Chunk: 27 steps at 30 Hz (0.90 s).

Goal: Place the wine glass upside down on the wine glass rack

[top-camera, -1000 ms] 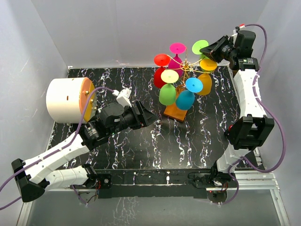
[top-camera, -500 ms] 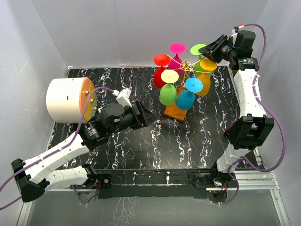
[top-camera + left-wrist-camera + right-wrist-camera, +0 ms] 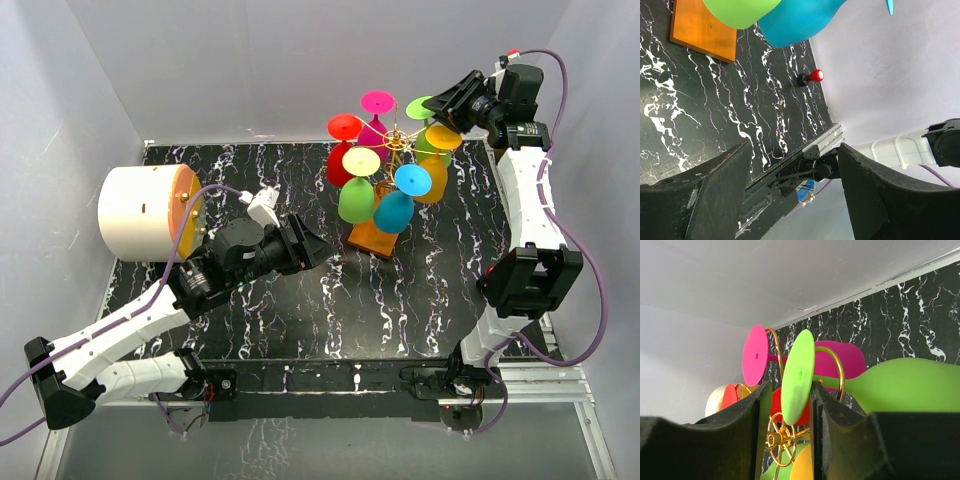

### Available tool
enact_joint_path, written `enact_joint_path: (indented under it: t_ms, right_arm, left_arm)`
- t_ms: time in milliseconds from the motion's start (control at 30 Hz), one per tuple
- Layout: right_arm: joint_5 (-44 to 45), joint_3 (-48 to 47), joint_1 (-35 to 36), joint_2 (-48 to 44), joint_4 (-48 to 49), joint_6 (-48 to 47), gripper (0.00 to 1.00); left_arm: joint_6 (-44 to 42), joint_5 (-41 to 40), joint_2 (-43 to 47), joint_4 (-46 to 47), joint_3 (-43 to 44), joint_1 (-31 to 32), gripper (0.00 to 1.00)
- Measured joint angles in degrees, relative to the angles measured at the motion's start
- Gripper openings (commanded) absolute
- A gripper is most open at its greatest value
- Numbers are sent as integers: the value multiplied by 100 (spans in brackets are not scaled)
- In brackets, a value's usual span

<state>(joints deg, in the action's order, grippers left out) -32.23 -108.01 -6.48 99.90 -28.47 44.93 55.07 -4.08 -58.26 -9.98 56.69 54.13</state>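
Above the surface's (image 3: 300, 320) far right corner, my right end effector (image 3: 790, 390), released, flanks the green glass (image 3: 900, 385) foot; left end effector (image 3: 794, 145) released.

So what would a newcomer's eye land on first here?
The gold wine glass rack at the back of the black marble table, hung with bright upside-down glasses. Next, the right hand at its far right side, jaws either side of the lime-green wine glass's foot. Then the big white cylinder with an orange face, at the table's left.
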Motion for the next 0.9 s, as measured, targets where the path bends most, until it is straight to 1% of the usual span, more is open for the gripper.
enact_joint_path:
  t_ms: [133,267,367,400,500,533,567,600,633,700,800,900]
  right_arm:
    - [157,0,4,-70,-31,-122,43]
    - [356,-68,4,-125,-144,-321,46]
    - [494,-140,4,-129,-234,-503,48]
    - [535,-155,4,-133,-262,-560,48]
    - [673,-181,4,-184,-378,-728,54]
    - [717,-181,4,-208,-442,-774,57]
    - [761,-181,2,-232,-483,-822,60]
    - [815,-197,2,-249,-522,-872,64]
    - [857,-243,-2,-260,-592,-907,68]
    - [925,-363,-7,-280,-682,-953,73]
    - [1060,-562,-15,-389,-756,-1043,78]
    - [1222,-476,-33,-750,-774,-1180,80]
  left_arm:
    - [0,0,0,0,0,0,68]
    - [0,0,0,-2,0,0,68]
    - [-2,-9,0,-46,0,0,70]
    - [-2,-15,0,-74,0,0,73]
    - [-11,-70,-2,-175,9,0,84]
    - [-9,-114,-7,-267,39,0,91]
    - [-9,-151,-13,-363,83,0,96]
    - [-17,-188,-24,-457,136,0,98]
    - [-20,-240,-44,-588,221,0,98]
    - [-20,-369,-103,-852,433,0,99]
    - [0,-643,-201,-1294,745,0,98]
    - [-52,-894,-190,-1617,837,0,99]
